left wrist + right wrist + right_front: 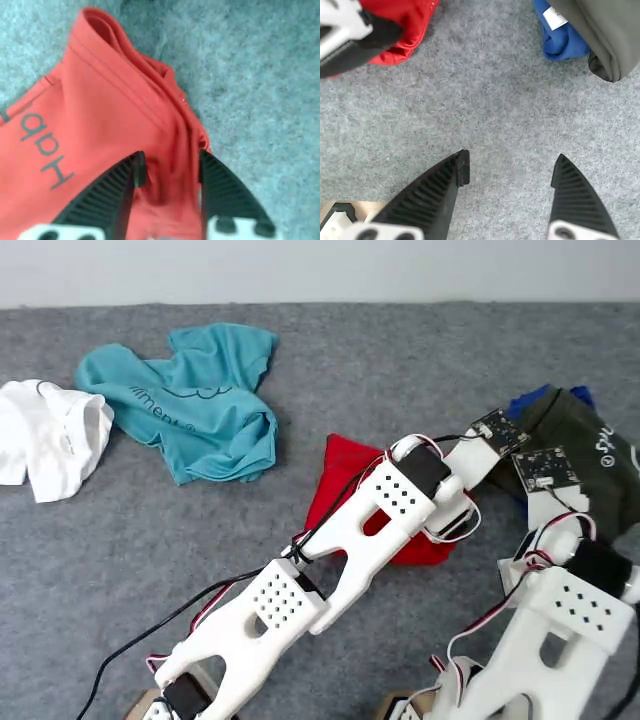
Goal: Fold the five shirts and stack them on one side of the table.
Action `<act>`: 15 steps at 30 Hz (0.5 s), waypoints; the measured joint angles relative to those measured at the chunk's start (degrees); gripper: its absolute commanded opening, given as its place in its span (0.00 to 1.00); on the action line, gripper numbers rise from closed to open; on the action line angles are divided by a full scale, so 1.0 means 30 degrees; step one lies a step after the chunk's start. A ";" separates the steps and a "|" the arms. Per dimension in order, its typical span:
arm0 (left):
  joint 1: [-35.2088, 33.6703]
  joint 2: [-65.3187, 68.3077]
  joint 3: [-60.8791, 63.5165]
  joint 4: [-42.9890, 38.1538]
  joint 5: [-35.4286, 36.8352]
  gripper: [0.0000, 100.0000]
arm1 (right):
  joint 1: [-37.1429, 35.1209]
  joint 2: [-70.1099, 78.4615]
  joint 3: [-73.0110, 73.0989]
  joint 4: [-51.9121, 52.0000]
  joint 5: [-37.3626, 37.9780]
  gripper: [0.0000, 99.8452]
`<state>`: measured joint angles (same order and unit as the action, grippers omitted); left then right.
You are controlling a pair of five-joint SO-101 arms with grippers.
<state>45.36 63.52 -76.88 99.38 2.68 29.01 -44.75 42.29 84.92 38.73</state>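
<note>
Five shirts lie on the grey felt table top (400, 360). A crumpled white cotton shirt (50, 435) is at the far left edge, and a rumpled teal cotton shirt with dark lettering (190, 405) lies just to its right, touching it. A red cotton shirt with grey lettering (345, 480) sits near the middle of the table. At the right, a dark olive shirt (585, 440) is heaped over a bright blue shirt (530, 400), so that only the blue one's edge peeks out on the far-left side. The left arm stretches across the red shirt. The left gripper (172, 155) is down on the shirt's right edge, its black ribbed claw opening around a raised fold of the red cloth, which fills the space between the two fingers. The right gripper (512, 156) hangs over bare felt between the red shirt and the blue one, nearer the front of the table. Its claw is partly open and nothing is in it.
</note>
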 measured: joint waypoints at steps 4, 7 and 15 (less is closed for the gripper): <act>0.0088 -0.0234 -0.1612 0.0000 0.0000 0.21 | 0.0000 0.0000 0.0000 0.0088 0.0000 0.27; 0.0322 -0.0674 -0.3106 0.0000 0.0000 0.21 | 0.0000 0.0000 0.0000 0.0088 0.0000 0.27; -0.2256 -0.2344 -0.4630 0.0000 0.0000 0.21 | 0.0000 0.0000 0.0000 0.0088 0.0000 0.27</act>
<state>38.59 56.48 -90.77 99.38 2.68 29.01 -44.75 42.29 85.19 38.73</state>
